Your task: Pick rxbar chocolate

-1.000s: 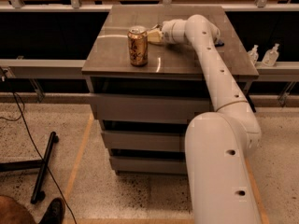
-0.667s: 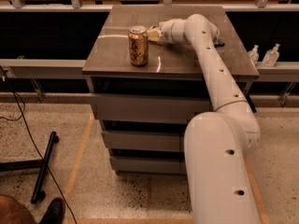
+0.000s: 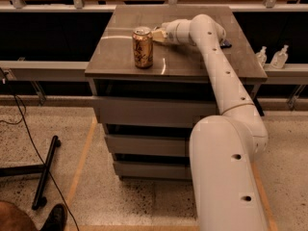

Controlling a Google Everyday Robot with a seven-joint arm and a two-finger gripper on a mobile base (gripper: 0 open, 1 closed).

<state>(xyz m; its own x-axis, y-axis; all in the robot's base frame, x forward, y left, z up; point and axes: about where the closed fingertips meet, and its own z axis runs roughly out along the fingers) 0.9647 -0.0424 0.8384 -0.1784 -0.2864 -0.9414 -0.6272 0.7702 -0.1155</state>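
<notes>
Little is changed since a second ago: the gold-brown can [image 3: 143,47] is found upright at the same spot, and the gripper [image 3: 159,35] is kept just right of it and slightly farther back, low over the table [image 3: 108,64]. The gripper has just closed, but whether anything is held cannot be told. The rxbar chocolate cannot be made out, so its place cannot be told. A small dark thing [image 3: 225,44] is glimpsed just past the right side of the white arm [image 3: 219,73], too little of it shown to be named.

Bare top is left between the can and the table's left edge, and the can is set close to the near edge. More bare top is seen far behind the gripper and right of the arm, which crosses the near edge toward the right corner.

Counted from the left: one shoe [image 3: 54,218] and one black stand foot [image 3: 44,172] on the floor, one can, one gripper on one arm, and two pale bottles [image 3: 262,57] beyond the table's right edge.
</notes>
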